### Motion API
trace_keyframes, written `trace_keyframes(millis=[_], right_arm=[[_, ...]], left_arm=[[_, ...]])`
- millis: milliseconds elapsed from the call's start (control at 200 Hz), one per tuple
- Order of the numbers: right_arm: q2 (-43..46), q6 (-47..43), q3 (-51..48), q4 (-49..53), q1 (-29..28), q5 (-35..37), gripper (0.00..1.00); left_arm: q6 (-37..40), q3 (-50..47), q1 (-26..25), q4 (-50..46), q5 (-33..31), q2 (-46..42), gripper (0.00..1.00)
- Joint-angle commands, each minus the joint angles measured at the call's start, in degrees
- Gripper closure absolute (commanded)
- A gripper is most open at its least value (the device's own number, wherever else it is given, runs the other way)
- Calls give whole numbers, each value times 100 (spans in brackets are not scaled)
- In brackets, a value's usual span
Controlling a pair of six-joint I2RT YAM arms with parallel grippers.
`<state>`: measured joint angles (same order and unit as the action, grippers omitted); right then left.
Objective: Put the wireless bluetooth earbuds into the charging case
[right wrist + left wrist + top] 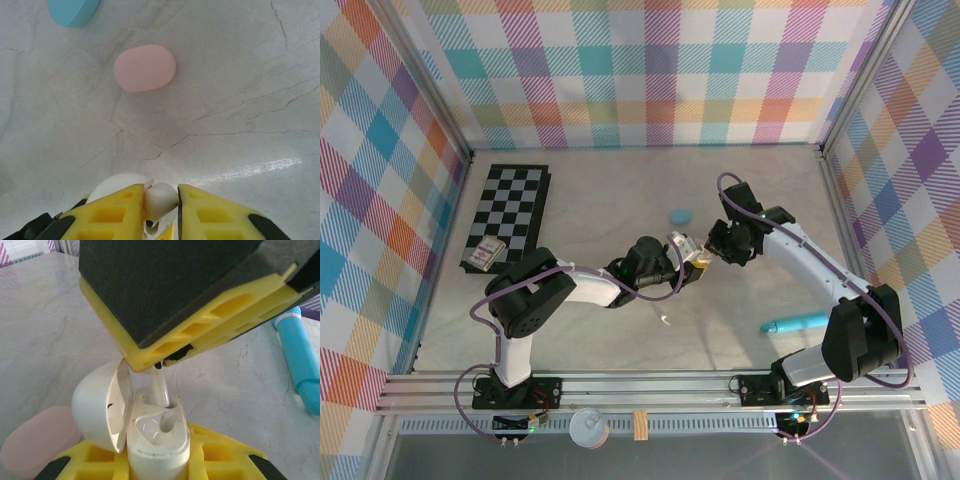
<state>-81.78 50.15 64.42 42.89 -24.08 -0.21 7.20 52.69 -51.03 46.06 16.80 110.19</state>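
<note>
Left hand (159,467) grips open white case (155,437); right hand (161,210) pinches earbud (162,196) over marbled table (225,75); plaid walls (650,70).

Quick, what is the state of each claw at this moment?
Left claw: shut on the white charging case, lid open.
Right claw: shut on a white earbud.

There were 3 cases: 1 white case (157,445), 1 pink case (145,67), 1 blue case (72,10). There were also 2 white earbuds (161,197), 1 turquoise tube (798,323) and 1 checkerboard (510,212).
</note>
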Motion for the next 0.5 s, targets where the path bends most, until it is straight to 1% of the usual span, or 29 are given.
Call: trace_keyframes(millis=[0, 400, 440, 495], right_arm=[[100, -54, -104, -42, -101, -339, 78], [200, -102, -193, -10, -176, -414, 73], [246, -115, -178, 10, -169, -361, 71], [314, -132, -167, 24, -176, -269, 64]], left_arm=[[-29, 323, -52, 264, 113, 54, 100], [-43, 338, -49, 435, 161, 51, 99], [-48, 313, -48, 464, 157, 42, 100], [-35, 278, -48, 506, 142, 33, 100]])
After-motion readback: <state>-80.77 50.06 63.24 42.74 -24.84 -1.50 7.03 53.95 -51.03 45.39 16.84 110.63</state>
